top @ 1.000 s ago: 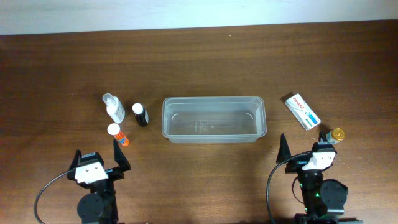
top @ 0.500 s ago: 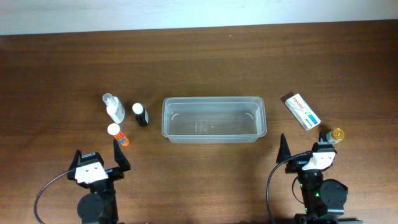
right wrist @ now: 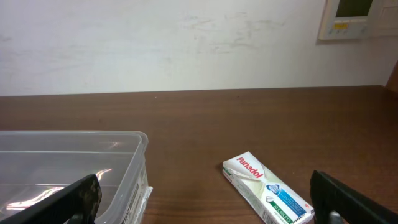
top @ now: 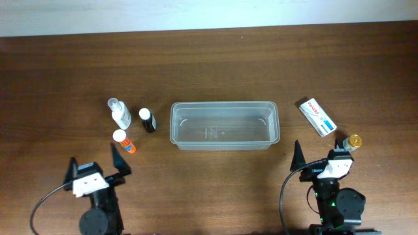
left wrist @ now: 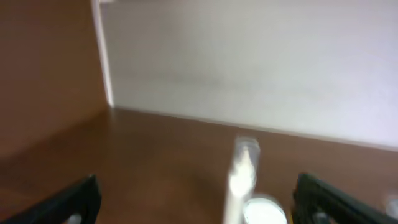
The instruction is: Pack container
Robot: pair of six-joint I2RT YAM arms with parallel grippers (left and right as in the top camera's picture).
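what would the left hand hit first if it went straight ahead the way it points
Likely the wall at the back, after passing above the small white-capped orange stick, just ahead toward the left hand's right finger; the clear spray bottle stands behind it. The wrist view is blurred, so depth is uncertain.

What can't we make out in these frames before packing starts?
- Left wrist view: blurred throughout; the spray bottle and white cap show no readable detail.
- Right wrist view: the container is cut off by the left and bottom edges.
- Overhead: the gold-capped item beside the right gripper is too small to identify.
- Overhead: the dark bottle has a label too small to read.
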